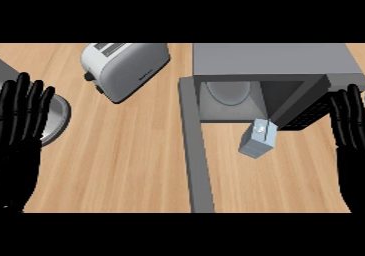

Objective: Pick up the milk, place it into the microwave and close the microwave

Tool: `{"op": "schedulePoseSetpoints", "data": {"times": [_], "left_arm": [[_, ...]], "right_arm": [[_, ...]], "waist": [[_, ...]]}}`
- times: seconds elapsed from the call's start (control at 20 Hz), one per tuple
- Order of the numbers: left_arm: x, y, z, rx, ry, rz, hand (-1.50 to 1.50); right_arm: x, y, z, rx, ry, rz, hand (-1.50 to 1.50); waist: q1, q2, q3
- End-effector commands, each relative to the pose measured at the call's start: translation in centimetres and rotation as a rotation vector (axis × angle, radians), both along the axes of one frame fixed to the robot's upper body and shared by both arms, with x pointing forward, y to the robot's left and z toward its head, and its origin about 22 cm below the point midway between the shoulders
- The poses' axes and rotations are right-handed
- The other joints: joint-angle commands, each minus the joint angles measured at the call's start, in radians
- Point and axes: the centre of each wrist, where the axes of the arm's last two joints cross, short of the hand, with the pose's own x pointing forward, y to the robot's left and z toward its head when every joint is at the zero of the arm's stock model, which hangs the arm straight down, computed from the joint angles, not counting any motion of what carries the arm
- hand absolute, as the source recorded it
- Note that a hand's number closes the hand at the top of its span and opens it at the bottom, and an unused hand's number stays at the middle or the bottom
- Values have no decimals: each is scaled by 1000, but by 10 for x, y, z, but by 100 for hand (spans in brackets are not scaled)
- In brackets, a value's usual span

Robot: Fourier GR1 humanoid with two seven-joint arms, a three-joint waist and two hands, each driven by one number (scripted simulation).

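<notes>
Head view: the left hand [21,125] is being held up at the left edge, fingers straight and spread, nothing being gripped. It is being shown flat, palm area dark, with the fingertips pointing toward the far side of the counter [126,165]. The right hand [353,130] is being held the same way at the right edge, fingers straight and slightly apart, nothing being carried. Both hands are being kept well apart from the milk.

The milk [259,140], a small pale blue carton, is being seen standing on the wooden counter just in front of the microwave [273,60], at the mouth of the opening and not inside it. Its top is being shown close to the lower edge of the cavity; whether it is touching the microwave cannot be told.

The microwave is being shown open, its grey top toward the far side and its dark cavity facing the robot, with a round pale plate [231,92] inside. The microwave door [196,150] is being seen swung out as a long grey bar running toward the near edge, lying between the left hand and the milk. The control panel [310,115] is being seen at the cavity's right, just beside the right hand's fingertips.

A silver toaster [126,70] is being seen lying at the far left of the microwave. A grey object with a round base is being partly hidden behind the left hand.
</notes>
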Motion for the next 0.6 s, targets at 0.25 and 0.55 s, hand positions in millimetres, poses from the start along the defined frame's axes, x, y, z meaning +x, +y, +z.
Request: {"op": "schedulePoseSetpoints", "data": {"times": [0.25,0.55], "left_arm": [[-14,-25,5,-19,-54,102,-150],[-75,-26,-20,-210,101,179,-150]], "right_arm": [[-24,28,28,-15,7,-84,-150],[-33,49,30,-33,37,1,-150]], "waist": [[-3,-11,-15],[12,-12,-16]]}}
